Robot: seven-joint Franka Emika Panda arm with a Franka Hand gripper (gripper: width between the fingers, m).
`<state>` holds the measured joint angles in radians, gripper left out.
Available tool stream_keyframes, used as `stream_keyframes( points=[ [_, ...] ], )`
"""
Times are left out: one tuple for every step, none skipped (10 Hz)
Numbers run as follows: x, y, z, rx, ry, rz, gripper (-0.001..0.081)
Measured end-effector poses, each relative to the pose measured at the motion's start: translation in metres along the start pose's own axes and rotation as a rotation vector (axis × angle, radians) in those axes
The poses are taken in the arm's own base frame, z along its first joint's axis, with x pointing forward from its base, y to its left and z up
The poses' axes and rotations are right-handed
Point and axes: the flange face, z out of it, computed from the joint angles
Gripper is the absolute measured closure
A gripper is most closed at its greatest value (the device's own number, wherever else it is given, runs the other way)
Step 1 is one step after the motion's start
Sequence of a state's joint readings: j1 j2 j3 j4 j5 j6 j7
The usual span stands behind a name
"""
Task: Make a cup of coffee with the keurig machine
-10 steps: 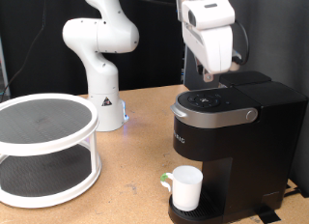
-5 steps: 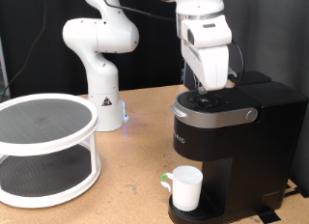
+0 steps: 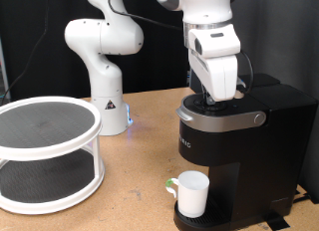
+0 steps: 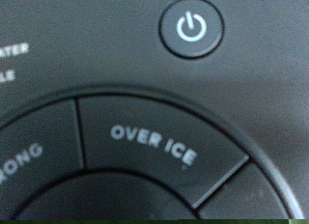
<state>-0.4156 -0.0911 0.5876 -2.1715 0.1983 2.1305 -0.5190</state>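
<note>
Wrist-only detail (lit): power button point(image 4: 192, 28)

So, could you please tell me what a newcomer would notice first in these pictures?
The white arm's claw is down on top of the black coffee maker at the exterior view's right. A white cup stands on its drip tray. The wrist view is filled by the "OVER ICE" button and the power button.

Robotics lab setup: second white robot arm point(image 3: 103, 52) idle at 11 o'clock, black curtain backdrop point(image 3: 40, 32), bare particleboard counter point(image 3: 140, 171), white two-tier turntable rack point(image 3: 45, 151) at 8 o'clock.
</note>
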Motion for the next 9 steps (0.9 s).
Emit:
stream_keyframes(
  points=[
    [0.0004, 0.0003, 0.0016, 0.002, -0.001, -0.001, 0.0802],
    [0.0004, 0.0004, 0.0016, 0.002, -0.001, -0.001, 0.0802],
    [0.0004, 0.0004, 0.0017, 0.002, -0.001, -0.001, 0.0802],
    [0.0004, 0.0004, 0.0017, 0.002, -0.002, -0.001, 0.0802],
    [0.0003, 0.0005, 0.0019, 0.002, -0.004, -0.002, 0.0802],
    [0.0004, 0.0007, 0.0020, 0.003, -0.009, -0.003, 0.0802],
    [0.0007, 0.0010, 0.0023, 0.004, -0.017, -0.003, 0.0802],
    [0.0013, 0.0015, 0.0025, 0.003, -0.025, -0.001, 0.0802],
    [0.0015, 0.0018, 0.0028, 0.001, -0.035, 0.002, 0.0802]
  ],
)
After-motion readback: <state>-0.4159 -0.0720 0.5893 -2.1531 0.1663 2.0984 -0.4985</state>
